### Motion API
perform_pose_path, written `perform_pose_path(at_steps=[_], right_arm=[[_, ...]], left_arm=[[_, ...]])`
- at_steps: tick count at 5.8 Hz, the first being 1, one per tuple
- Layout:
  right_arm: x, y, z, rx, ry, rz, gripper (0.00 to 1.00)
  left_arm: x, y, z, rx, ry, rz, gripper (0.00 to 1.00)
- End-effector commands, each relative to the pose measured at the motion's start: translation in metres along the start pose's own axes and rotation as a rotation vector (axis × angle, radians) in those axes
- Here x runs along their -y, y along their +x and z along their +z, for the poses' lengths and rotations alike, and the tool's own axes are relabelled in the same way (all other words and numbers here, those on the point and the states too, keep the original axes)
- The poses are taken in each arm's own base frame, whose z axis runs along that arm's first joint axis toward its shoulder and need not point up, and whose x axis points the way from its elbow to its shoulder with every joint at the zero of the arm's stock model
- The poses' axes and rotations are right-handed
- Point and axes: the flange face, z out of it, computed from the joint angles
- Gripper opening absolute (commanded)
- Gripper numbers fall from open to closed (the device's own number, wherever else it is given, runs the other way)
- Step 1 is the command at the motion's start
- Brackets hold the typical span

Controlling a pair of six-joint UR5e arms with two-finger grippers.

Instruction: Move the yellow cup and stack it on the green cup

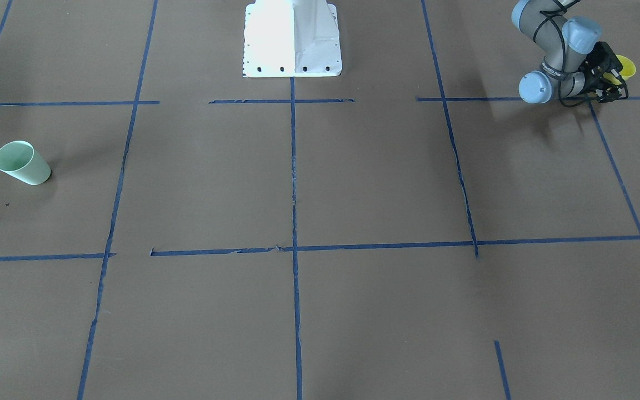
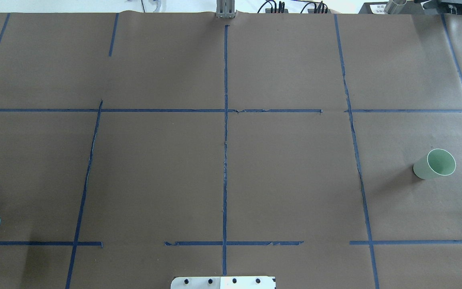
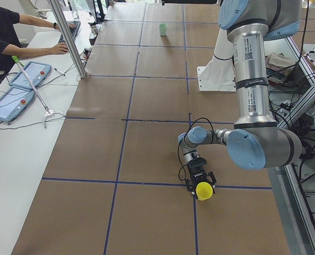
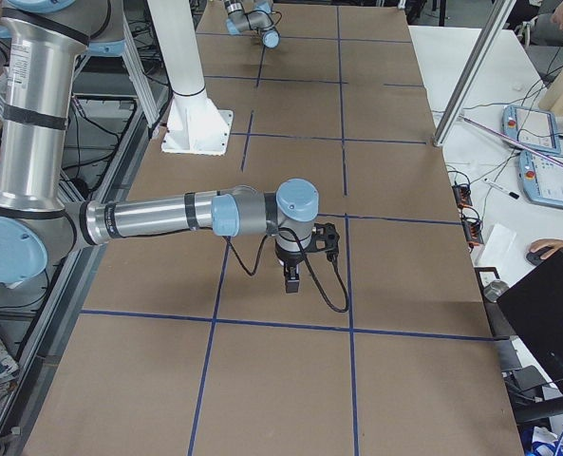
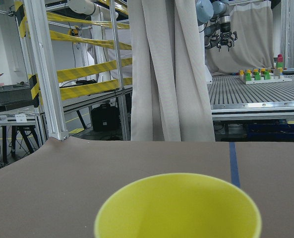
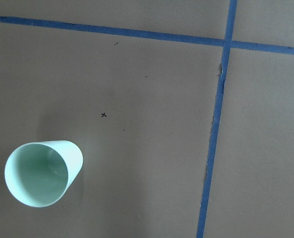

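Note:
The yellow cup (image 1: 626,66) stands near the robot's side of the table at its far left; it also shows in the exterior left view (image 3: 203,190). My left gripper (image 1: 618,73) reaches in level with the table, one finger on each side of the cup, and looks open. The cup's rim fills the bottom of the left wrist view (image 5: 179,208). The green cup (image 1: 21,162) stands upright and alone at the table's other end (image 2: 435,163), and shows from above in the right wrist view (image 6: 41,172). My right gripper (image 4: 293,282) points down; I cannot tell its state.
Brown paper with blue tape lines (image 2: 225,160) covers the table. The white robot base (image 1: 292,39) stands at the middle of the robot's side. An operator (image 3: 8,37) sits at a side bench with tablets. A post (image 4: 466,76) stands by the table edge.

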Motion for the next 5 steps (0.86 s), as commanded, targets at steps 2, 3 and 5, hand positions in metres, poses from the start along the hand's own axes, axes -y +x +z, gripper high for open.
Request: perform_pose_path(at_steps=[2, 3, 5], right_arm=[[0.001, -0.005, -0.003, 0.024, 0.006, -0.004, 1.00], [0.002, -0.008, -0.004, 0.036, 0.010, -0.008, 1.00], [0.007, -0.023, -0.016, 0.069, 0.090, -0.096, 1.00]], left_arm=[[0.025, -0.004, 0.023, -0.015, 0.022, 0.092, 0.00], [0.031, 0.000, 0.002, -0.097, 0.030, 0.139, 0.00], [0.066, 0.054, -0.038, -0.321, 0.124, 0.285, 0.00]])
